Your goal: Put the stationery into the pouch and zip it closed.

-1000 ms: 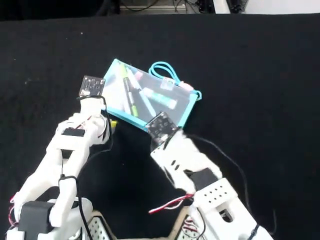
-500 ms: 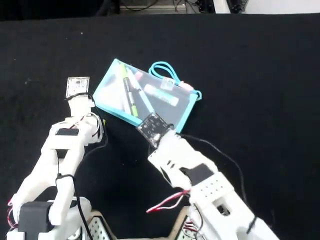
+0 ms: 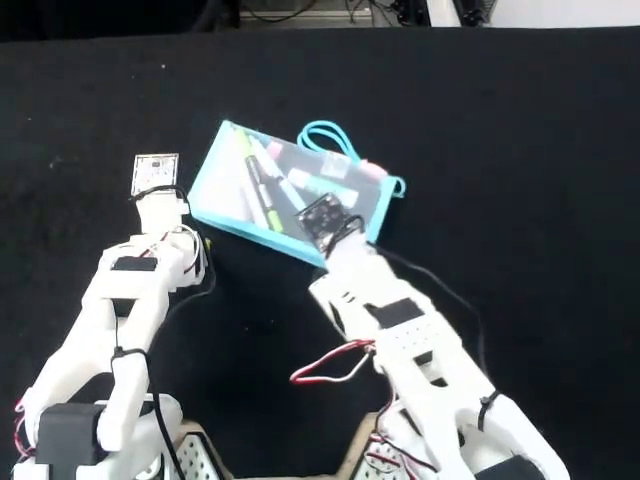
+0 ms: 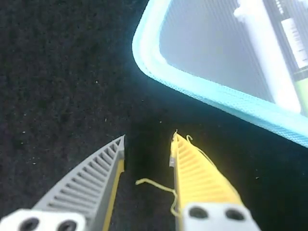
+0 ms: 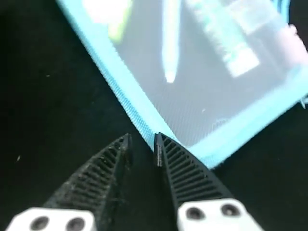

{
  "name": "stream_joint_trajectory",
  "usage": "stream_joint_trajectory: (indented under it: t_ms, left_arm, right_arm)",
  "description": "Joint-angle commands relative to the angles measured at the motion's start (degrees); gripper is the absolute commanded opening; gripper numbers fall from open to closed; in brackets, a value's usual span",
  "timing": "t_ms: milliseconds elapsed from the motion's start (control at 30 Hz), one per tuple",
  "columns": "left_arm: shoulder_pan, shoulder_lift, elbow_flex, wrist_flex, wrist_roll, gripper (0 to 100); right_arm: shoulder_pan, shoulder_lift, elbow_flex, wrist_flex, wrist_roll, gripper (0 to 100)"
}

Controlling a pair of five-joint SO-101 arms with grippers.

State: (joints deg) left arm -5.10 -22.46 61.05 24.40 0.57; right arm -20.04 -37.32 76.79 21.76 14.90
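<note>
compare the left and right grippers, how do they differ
The left gripper has grey and yellow fingers; the right gripper has black ones. The left gapes wider than the right. The left sits clear of the pouch; the right's tips meet its blue edge. Both are empty.
</note>
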Motion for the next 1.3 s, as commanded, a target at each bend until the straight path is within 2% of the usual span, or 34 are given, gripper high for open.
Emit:
stream_joint_trajectory:
  t_ms: [0,267,667,800,900,967,1100,1267]
  left_arm:
    - [-0.3,-1.9,-2.5,0.4,0.5,16]
    - [-0.3,-1.9,-2.5,0.9,0.5,16]
    - [-4.4,-6.2,-8.3,0.2,0.6,16]
    - [-4.7,-0.4,-8.7,-7.8,1.7,16]
    - [-5.1,9.1,-10.5,-15.6,6.5,16]
    - [-6.0,16.1,-13.8,-17.8,9.2,16]
    - [-6.5,26.3,-23.5,-12.3,14.2,16]
    - [-2.3,29.5,-29.9,-0.1,14.8,16]
  right_arm:
    - [4.0,0.3,-4.4,-1.8,-2.6,8.9]
    - [11.8,0.3,-6.5,-1.7,-10.1,8.9]
    - [11.9,0.2,-6.5,-1.8,-10.2,8.9]
    - [11.8,0.2,-6.5,-1.8,-10.1,8.9]
    - [11.8,0.2,-6.5,-1.8,-10.1,8.9]
    - [11.8,0.2,-6.5,-1.8,-10.0,8.9]
    - [11.8,0.0,-6.5,-1.8,-9.9,8.9]
    - [11.7,0.0,-6.5,-1.8,-9.8,8.9]
